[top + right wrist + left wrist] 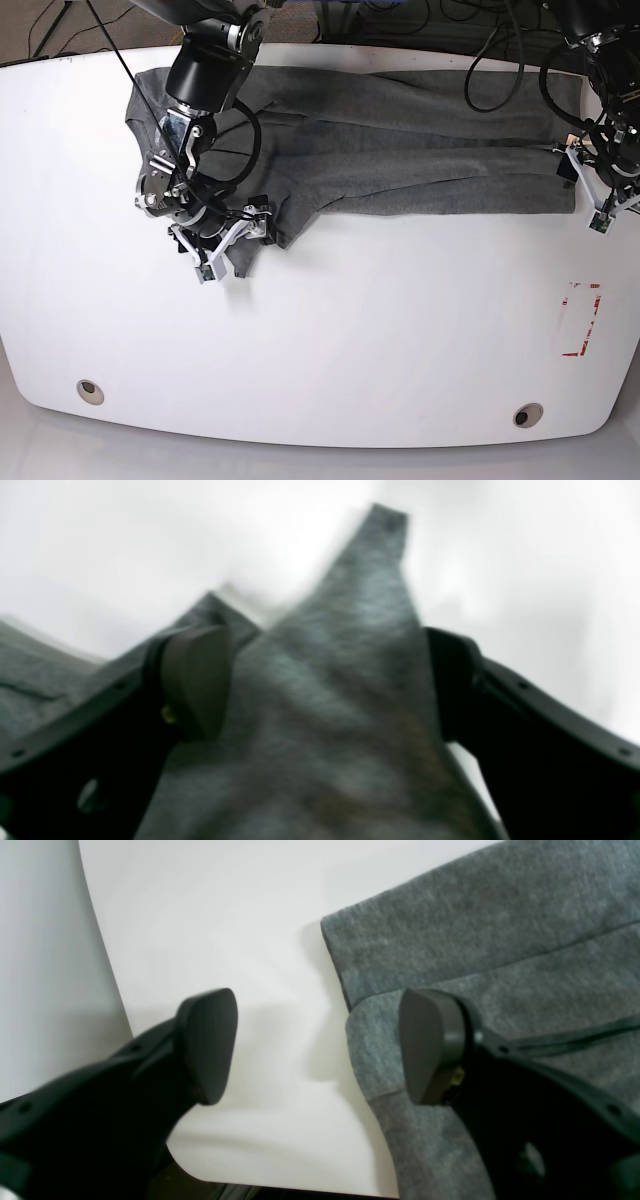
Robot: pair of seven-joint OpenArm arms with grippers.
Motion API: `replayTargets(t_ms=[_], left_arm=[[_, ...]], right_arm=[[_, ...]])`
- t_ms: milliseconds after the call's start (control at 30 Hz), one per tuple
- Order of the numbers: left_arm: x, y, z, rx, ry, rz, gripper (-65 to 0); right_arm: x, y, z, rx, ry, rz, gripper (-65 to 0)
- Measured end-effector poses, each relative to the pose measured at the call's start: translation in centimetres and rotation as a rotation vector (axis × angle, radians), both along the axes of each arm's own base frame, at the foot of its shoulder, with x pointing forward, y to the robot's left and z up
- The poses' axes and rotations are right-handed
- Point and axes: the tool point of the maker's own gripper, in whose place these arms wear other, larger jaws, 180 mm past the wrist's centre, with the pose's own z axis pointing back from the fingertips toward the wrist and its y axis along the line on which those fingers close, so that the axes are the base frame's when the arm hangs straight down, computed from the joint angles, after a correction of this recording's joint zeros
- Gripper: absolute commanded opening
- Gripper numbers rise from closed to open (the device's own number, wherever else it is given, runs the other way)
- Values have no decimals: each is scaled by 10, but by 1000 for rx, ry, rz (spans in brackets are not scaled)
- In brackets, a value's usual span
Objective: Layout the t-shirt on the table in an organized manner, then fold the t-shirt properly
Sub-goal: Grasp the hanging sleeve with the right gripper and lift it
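Grey heather cotton stretches in a long band across the far half of the glossy white table [320, 330], where the t-shirt [400, 150] lies partly folded lengthwise, its straight near edge running from the right side toward a bunched corner at the left. In the base view the right gripper [228, 243], on that view's left, is lowered at this bunched corner; its wrist camera, though blurred, shows its jaws spread wide with a raised fold of the cloth [340, 690] filling the gap between them, one pad [197, 680] against the fabric, and whether the cloth is actually pinched cannot be told. At the opposite end the left gripper [590, 190] stands at the shirt's right-hand edge near the table's curved border. Its wrist view shows the claw [317, 1045] gaping, holding nothing: one fingertip [207, 1042] over bare tabletop, the other above the layered hem of the shirt [500, 940], whose stacked edges step inward there. Only a narrow strip of white separates that hem from the table's rim. The whole near half of the tabletop lies bare apart from two round grommet holes [90, 390] near the front edge and a rectangle of red tape marks [580, 320] at the right.
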Motion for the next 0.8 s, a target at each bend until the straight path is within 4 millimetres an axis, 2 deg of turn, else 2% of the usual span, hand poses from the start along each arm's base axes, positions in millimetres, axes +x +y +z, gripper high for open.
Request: replayTargets(t_ms=[33,100,167,200,233,300,333,600,800], left_arm=[[0,0,0,0,-1,0,-186],[0,0,0,0,0,0,-186],[0,0,0,0,0,0,-186],[0,0,0,0,0,0,-186],[0,0,0,0,0,0,-186],[0,0,0,0,0,0,-186],[0,0,0,0,0,0,-186],[0,-1,0,-1,1,-2,-186],[0,-4,-3,-8,6,-6,-186]], right_arm=[[0,2,0,3,-1,1,-166],[0,2,0,3,1,2,-260],[-1,2,-1,0,7,4,-396],[-2,1,-1,-1,10,3,-430],[-2,1,-2,-2,11,3,-515],[-3,1,-3,-6,19,5,-620],[-3,1,-3,-4,19,5,-644],[-2,11,0,-27,20,50,-633],[1,34,31,47,-66,101,-633]])
